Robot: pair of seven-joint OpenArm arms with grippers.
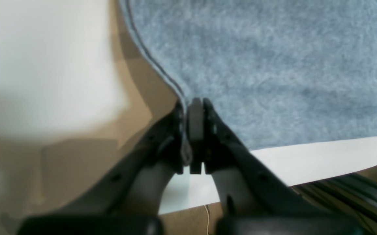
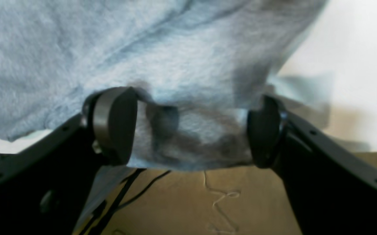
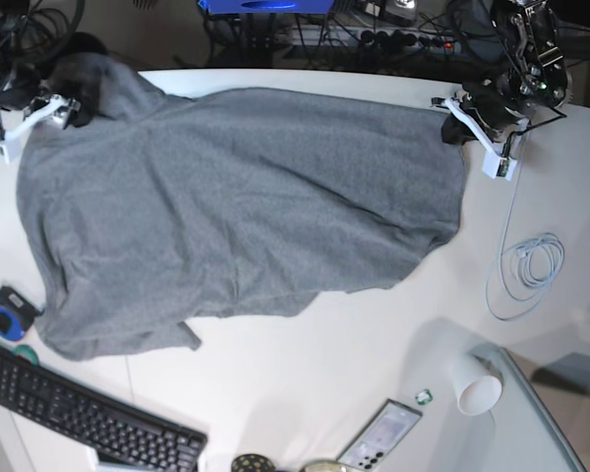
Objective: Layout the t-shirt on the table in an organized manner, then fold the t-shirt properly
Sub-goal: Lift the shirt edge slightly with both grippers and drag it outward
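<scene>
The grey t-shirt lies spread but rumpled across the white table, so this looks like the laying-out step. The left gripper, at the far edge, pinches the shirt's hem. The right gripper is spread wide, with cloth lying loose between its jaws. Next it likely needs to smooth the wrinkles.

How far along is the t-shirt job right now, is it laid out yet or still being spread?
Mostly spread: the t-shirt lies open across the table, though wrinkled and skewed. In hand: the left end effector is shut on the shirt's edge, while the right end effector stands open with cloth between its jaws. Left: squaring up the layout, then all the folding; no fold is visible yet.
</scene>
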